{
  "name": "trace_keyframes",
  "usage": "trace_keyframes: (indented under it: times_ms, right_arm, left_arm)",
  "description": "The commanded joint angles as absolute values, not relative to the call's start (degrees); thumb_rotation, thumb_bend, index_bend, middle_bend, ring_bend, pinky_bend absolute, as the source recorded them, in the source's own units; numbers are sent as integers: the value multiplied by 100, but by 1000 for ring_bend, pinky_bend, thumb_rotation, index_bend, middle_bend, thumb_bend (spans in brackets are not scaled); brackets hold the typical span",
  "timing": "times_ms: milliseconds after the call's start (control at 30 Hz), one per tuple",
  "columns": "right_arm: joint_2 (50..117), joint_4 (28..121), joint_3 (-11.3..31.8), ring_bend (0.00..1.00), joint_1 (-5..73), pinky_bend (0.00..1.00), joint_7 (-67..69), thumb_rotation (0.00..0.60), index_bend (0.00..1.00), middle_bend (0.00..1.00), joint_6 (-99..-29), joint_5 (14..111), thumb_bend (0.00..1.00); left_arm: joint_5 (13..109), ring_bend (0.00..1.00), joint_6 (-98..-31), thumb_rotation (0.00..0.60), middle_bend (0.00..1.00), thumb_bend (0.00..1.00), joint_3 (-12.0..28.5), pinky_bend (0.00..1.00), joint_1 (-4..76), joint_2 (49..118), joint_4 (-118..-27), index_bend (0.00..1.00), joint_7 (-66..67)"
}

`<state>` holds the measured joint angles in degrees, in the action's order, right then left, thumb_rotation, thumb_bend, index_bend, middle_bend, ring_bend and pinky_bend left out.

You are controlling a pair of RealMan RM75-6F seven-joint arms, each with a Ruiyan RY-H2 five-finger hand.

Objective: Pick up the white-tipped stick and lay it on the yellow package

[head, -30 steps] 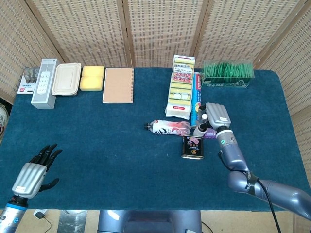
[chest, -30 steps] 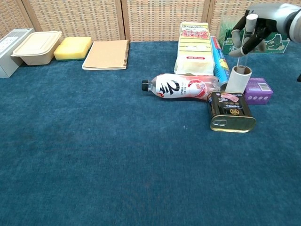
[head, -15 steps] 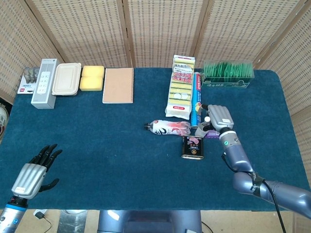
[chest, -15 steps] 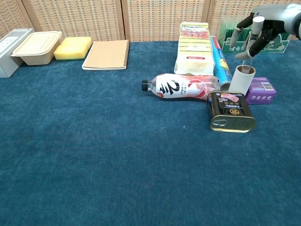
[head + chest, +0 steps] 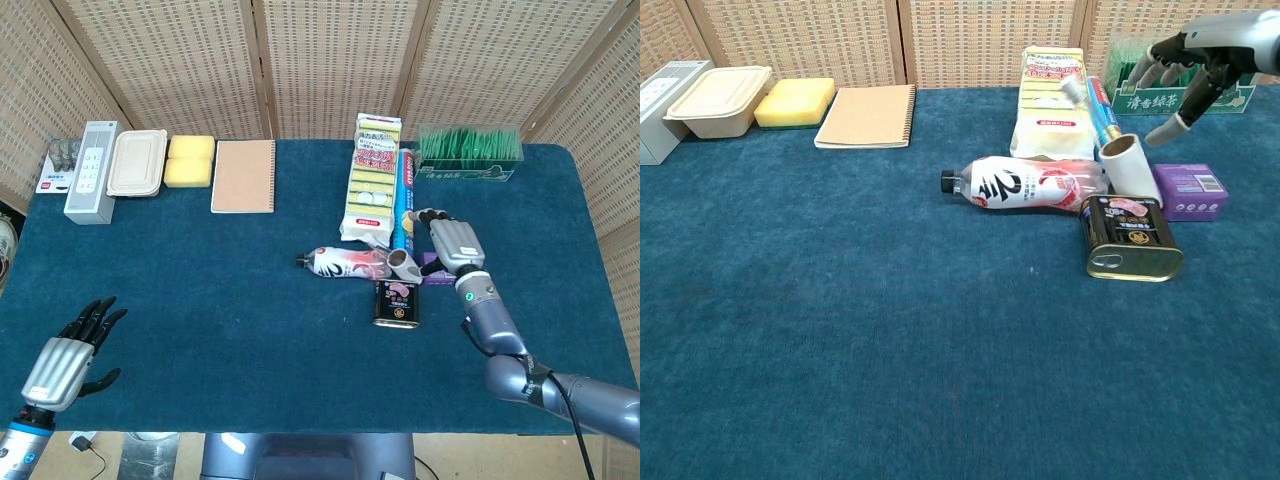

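As the white-tipped, roll-ended stick seems light, stiff and roll-prone, its thin shaft should be pinched. The right hand is held empty, fingers spread.

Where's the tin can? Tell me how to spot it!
Look at the right half of the blue table, in front of the long yellow package. Just past the lying bottle is the tin can: dark, shiny-rimmed, with a pink label, unlike the small purple box beside it.
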<state>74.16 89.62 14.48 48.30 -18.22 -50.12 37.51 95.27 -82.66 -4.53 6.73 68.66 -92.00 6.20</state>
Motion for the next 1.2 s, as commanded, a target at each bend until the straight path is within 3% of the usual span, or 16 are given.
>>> trace_keyframes:
  times_ms: [33,633,967,1200]
  right_arm:
    - [7336,9026,1473,144,4819,234,-1831,544,178,166,-5109,3760,175]
    - [6676,9744,1403,143,4462,233,-1766,542,177,174,-5619,4120,175]
    - [6150,10877,998,144,3532,202,-1124,542,177,176,-6489,5821,175]
    - [5873,11325,426,143,2586,196,-887,538,177,179,-7706,7469,175]
  left_arm:
    - [9539,30,-8283,600,37,197,-455,281,666,6862,-9199,96,610]
    - [9639,30,-8376,599,36,196,-485,281,628,6852,-9196,96,593]
    - [9625,30,-8429,600,36,197,-459,281,609,6823,-9197,96,533]
    - [9687,30,-8562,600,36,196,-458,281,562,6799,-9195,96,472]
